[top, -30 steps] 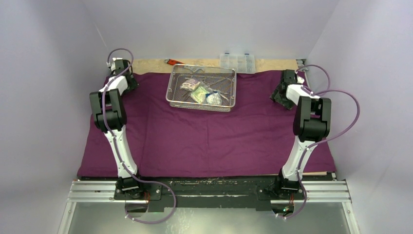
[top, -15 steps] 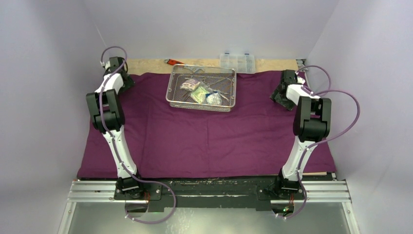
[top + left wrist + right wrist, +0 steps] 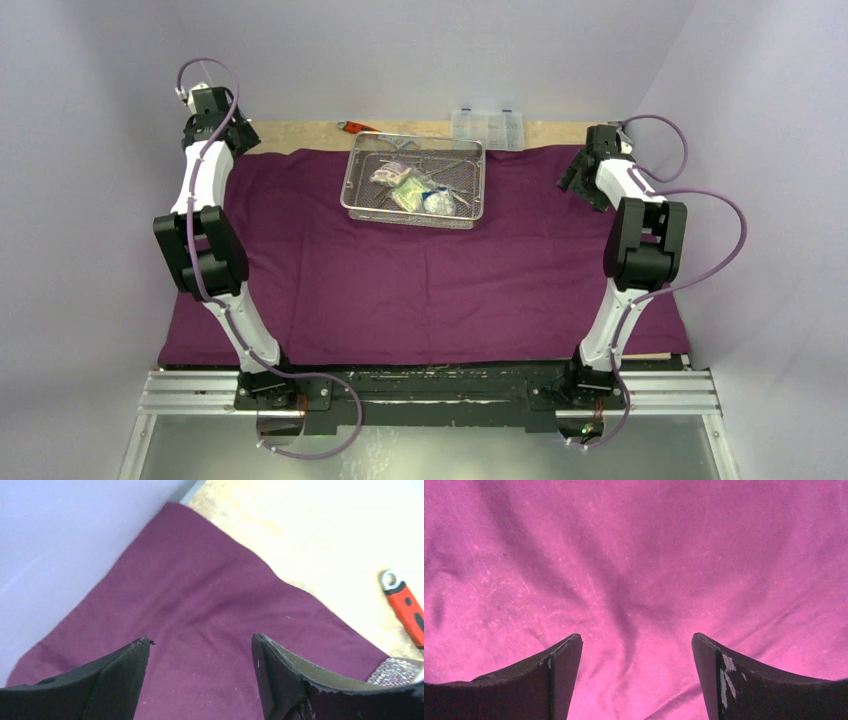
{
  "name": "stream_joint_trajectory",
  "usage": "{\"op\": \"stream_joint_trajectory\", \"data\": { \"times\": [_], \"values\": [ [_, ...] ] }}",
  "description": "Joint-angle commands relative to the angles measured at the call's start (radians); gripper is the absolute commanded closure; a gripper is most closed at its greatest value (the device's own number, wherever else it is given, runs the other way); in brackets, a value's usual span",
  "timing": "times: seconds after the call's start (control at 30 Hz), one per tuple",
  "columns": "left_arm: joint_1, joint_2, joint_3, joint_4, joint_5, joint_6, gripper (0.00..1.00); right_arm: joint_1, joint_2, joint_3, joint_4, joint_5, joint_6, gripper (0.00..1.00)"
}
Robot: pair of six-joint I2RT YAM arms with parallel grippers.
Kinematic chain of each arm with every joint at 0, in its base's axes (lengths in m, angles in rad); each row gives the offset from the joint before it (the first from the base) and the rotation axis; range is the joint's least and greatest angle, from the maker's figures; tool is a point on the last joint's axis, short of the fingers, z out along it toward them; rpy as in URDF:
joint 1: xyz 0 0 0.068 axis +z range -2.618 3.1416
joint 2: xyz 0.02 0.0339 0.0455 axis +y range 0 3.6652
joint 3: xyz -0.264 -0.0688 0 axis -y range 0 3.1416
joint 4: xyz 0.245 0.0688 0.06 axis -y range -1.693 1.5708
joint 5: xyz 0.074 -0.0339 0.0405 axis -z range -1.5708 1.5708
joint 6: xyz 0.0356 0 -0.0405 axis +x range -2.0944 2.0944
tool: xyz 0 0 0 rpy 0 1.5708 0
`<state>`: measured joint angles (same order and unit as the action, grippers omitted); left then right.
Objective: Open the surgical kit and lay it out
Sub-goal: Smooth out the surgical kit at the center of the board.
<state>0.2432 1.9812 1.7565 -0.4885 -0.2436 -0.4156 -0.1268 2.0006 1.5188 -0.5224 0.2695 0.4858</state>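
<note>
**Both pincers let go of the cloth and lift clear**

We see the left pincer (image 3: 201, 642) released, its jaws apart with nothing between them. It has risen off the far-left corner of the purple cloth (image 3: 400, 280), which now lies flat below it. The right pincer (image 3: 636, 637), likewise released and empty, has come up from the far-right corner, and only lightly wrinkled cloth shows beneath it. A second ago both sat low at those corners.

The wire-mesh tray (image 3: 410, 216) stands on the cloth between the two pincers, well apart from each. The clear packets (image 3: 415, 192) and some thin steel instruments are inside it. The red-handled wrench (image 3: 406, 607) lies on the bare tabletop (image 3: 300, 540), beyond and to the right of the left pincer.

We judge the spreading done. What remains is lifting the contents out of the tray and setting them out on the cloth.
</note>
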Motion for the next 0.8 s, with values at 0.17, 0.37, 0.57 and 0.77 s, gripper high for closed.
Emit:
{"op": "stream_joint_trajectory", "data": {
  "times": [0.17, 0.37, 0.57, 0.77],
  "values": [
    [0.007, 0.115, 0.121, 0.056, 0.043, 0.044, 0.42, -0.004, -0.004, -0.003, 0.014, -0.059, 0.02, 0.43],
    [0.022, 0.369, 0.385, 0.051, 0.029, 0.032, 0.5, -0.004, -0.009, -0.03, 0.054, -0.064, 0.047, 0.5],
    [0.039, 0.506, 0.463, 0.067, -0.036, 0.015, 0.54, -0.004, 0.021, -0.026, 0.043, -0.054, 0.101, 0.51],
    [0.054, 0.545, 0.433, 0.057, -0.047, 0.039, 0.56, -0.004, 0.048, -0.002, 0.003, -0.048, 0.143, 0.55]
  ]
}}
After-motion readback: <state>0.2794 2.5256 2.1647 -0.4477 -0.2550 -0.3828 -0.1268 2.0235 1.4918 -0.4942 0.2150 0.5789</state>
